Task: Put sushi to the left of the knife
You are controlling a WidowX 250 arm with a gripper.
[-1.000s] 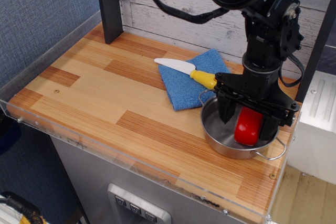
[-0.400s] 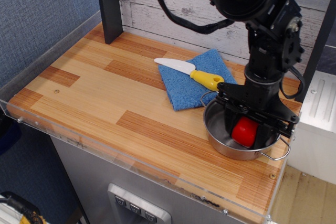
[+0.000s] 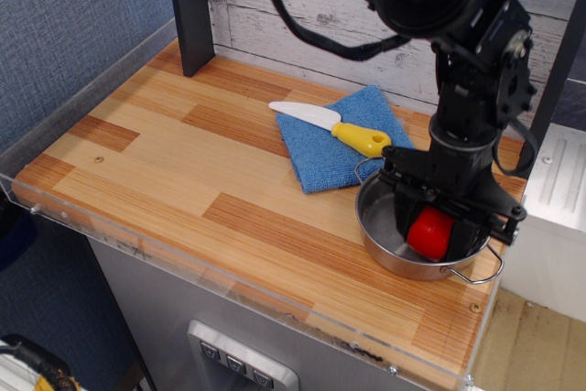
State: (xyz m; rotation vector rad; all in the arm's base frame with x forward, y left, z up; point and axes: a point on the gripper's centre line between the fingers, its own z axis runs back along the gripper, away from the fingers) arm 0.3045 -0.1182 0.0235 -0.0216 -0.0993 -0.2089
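Observation:
The sushi, a glossy red piece, lies inside a steel pot at the table's right front. My gripper reaches down into the pot, and its black fingers press against both sides of the sushi. The sushi's white base is hidden. The knife, with a white blade and a yellow handle, lies on a blue cloth just left of and behind the pot. Its blade points left.
The wooden tabletop stretches left of the cloth. A black post stands at the back left. A clear acrylic rim runs along the front and left edges. The pot has wire handles.
My gripper has come down into the pot and its fingers have narrowed from wide apart to tight against the sushi. The knife and cloth have not moved.

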